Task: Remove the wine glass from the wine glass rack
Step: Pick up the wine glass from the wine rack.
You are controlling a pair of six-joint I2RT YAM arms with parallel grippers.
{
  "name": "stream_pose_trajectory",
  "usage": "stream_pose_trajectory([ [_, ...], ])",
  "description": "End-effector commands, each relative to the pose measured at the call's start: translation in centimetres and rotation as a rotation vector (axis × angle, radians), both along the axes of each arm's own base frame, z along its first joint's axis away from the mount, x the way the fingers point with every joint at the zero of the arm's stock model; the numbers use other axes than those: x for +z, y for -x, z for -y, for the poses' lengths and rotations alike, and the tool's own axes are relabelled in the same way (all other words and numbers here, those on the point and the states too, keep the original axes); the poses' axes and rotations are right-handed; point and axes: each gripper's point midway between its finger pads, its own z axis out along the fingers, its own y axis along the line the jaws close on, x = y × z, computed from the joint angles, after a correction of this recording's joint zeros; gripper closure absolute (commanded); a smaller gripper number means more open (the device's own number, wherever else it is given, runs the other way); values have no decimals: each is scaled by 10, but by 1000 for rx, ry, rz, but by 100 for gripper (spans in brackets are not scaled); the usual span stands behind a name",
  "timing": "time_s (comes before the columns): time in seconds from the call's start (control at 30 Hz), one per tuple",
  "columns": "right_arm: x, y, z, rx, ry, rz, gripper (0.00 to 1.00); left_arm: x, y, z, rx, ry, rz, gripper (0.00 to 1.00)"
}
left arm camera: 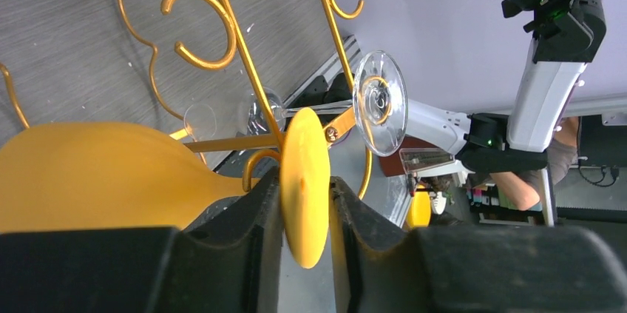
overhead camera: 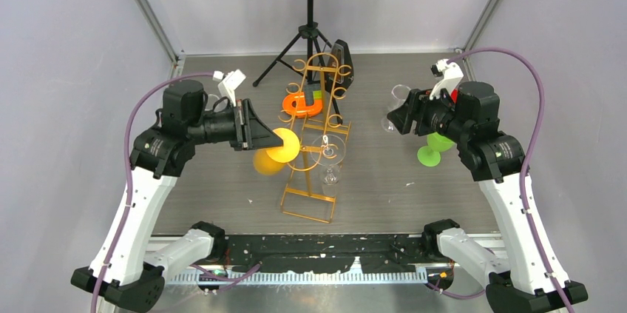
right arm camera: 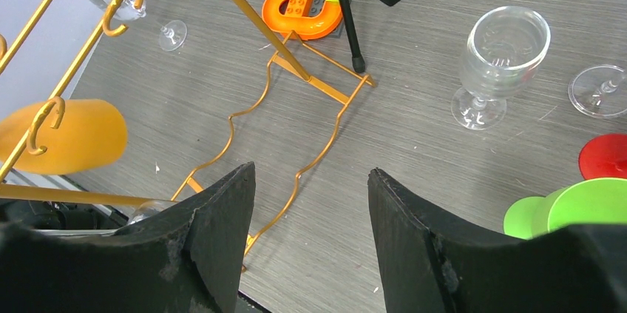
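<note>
From high at the near edge we look down on the whole desk (overhead camera: 444, 194), while both close wrist views share the wine glass rack (overhead camera: 316, 143).

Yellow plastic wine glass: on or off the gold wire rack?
On, apparently: yellow plastic wine glass hangs in a hook of the gold wire rack, left hand around its foot.

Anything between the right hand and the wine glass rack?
No, just bare table. The top view shows open grey surface from the right hand to the wine glass rack; the right wrist view agrees.
</note>
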Motion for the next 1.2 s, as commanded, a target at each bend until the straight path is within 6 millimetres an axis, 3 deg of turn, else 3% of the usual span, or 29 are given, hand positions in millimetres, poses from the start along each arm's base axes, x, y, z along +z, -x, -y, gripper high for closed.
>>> stream_pose_trajectory([
  [0.0, 13, -3, -4, 13, -19, 54, 36, 12, 4, 3, -45, 37, 52, 77],
  [0.3, 11, -5, -5, 14, -23, 48, 36, 17, 6, 2, -53, 37, 65, 100],
  [0.7, 14, -4, -4, 13, -18, 51, 36, 40, -7, -1, 22, 49, 124, 100],
  [1.17, 12, -6, -5, 16, -20, 41, 36, 33, -15, -18, 70, 26, 122, 100],
])
